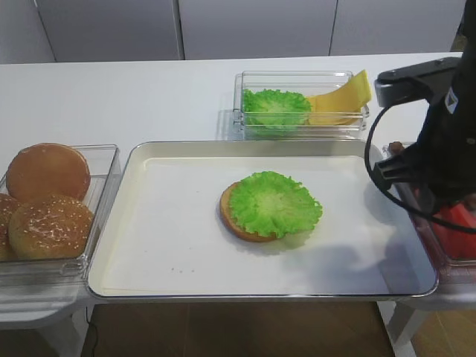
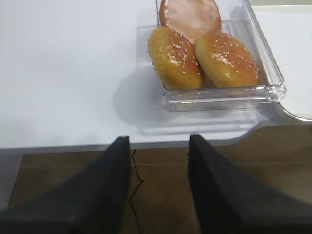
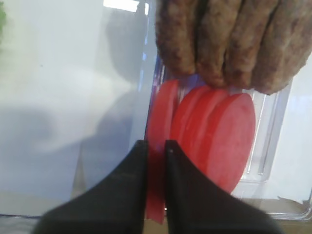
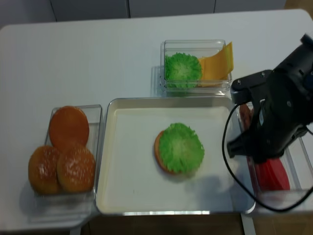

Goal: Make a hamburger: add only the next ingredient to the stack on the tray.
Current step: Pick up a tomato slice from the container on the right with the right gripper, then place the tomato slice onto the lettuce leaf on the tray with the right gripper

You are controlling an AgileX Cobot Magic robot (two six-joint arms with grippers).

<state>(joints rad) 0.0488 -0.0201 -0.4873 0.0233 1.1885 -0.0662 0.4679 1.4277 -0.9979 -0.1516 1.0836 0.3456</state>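
Observation:
In the right wrist view my right gripper [image 3: 156,144] is shut on the tomato slice [image 3: 161,107], which stands on edge between the two black fingers. Other tomato slices [image 3: 219,136] lean just right of it in the clear bin, under brown meat patties [image 3: 229,44]. From above, the right arm [image 1: 439,163] hangs over that bin at the tray's right edge and hides the jaws. The stack [image 1: 271,204], a bun bottom under green lettuce, lies near the middle of the metal tray [image 1: 149,223]. My left gripper [image 2: 159,141] is open and holds nothing, off the table's front edge.
A clear bin of sesame buns [image 1: 48,201] stands left of the tray. Behind the tray a bin holds loose lettuce [image 1: 275,108] and yellow cheese [image 1: 346,97]. A black cable loops from the right arm over the tray's right rim.

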